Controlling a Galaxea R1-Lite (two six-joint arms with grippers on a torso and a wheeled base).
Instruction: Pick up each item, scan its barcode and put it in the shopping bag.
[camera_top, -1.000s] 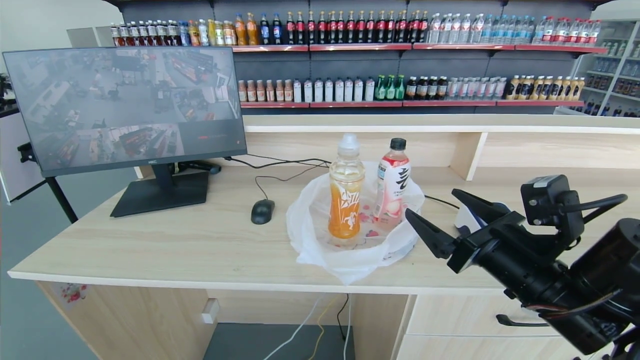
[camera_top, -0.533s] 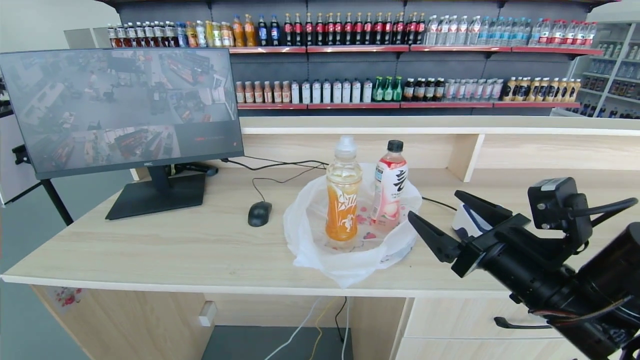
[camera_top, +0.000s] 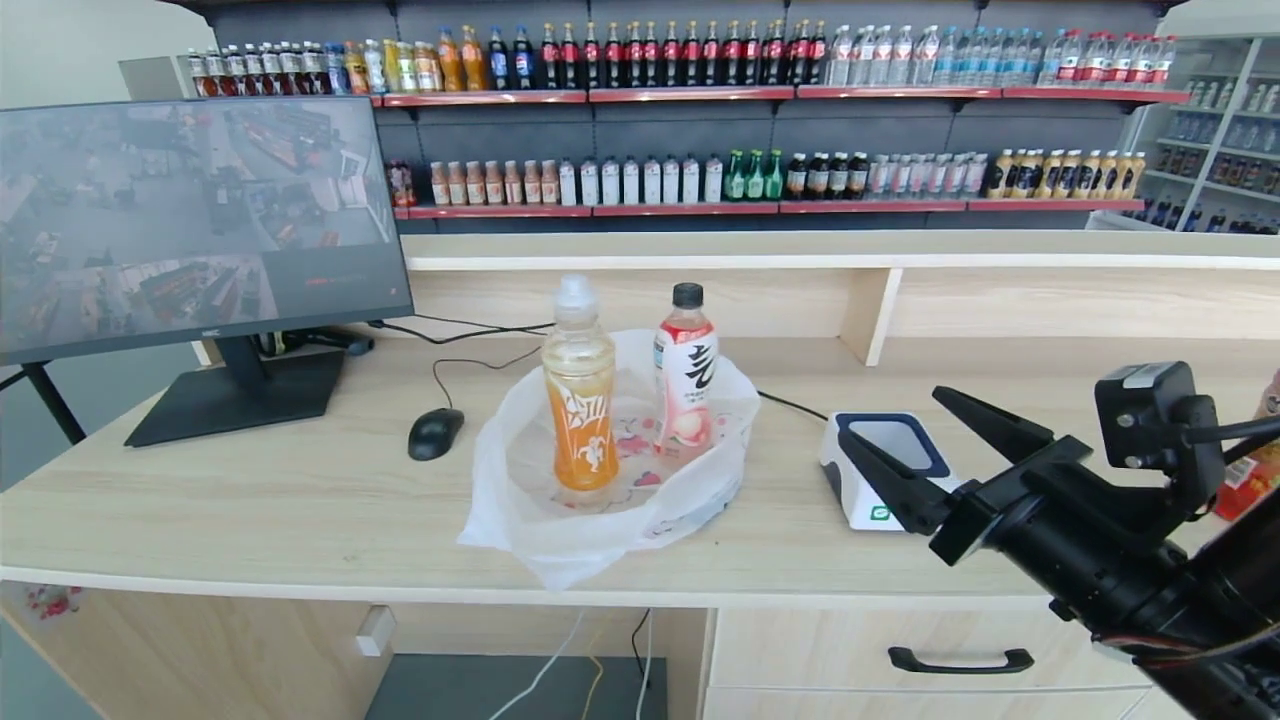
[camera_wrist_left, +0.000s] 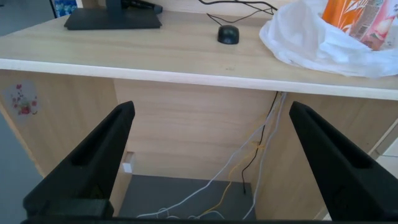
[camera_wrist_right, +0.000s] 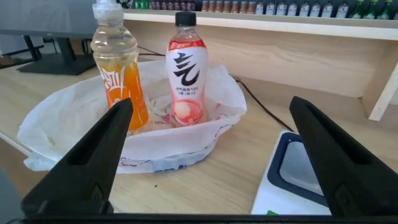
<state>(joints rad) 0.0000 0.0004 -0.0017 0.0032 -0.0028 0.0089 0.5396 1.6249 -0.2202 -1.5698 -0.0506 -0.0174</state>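
Right gripper (camera_top: 892, 412), jaws released and empty, hangs near the scanner (camera_top: 880, 465). Orange bottle (camera_top: 580, 400) and pink bottle (camera_top: 686, 380) stand upright in the bag (camera_top: 520, 510) at its 9 o'clock. A partly hidden item (camera_top: 1250, 480) at 3 o'clock lies nearer this arm. Left gripper (camera_wrist_left: 211, 106): jaws released.

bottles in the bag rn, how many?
2. Orange bottle stands upright on the robot's left in the shopping bag; pink bottle upright beside it on the right. Folds could hide something small.

An orange bottle (camera_wrist_right: 118, 78) and a pink bottle (camera_wrist_right: 186, 78) were seen upright in the shopping bag (camera_wrist_right: 56, 124). A scanner (camera_wrist_right: 293, 180) was seen to its right, and the right gripper (camera_wrist_right: 211, 104) was held spread wide.
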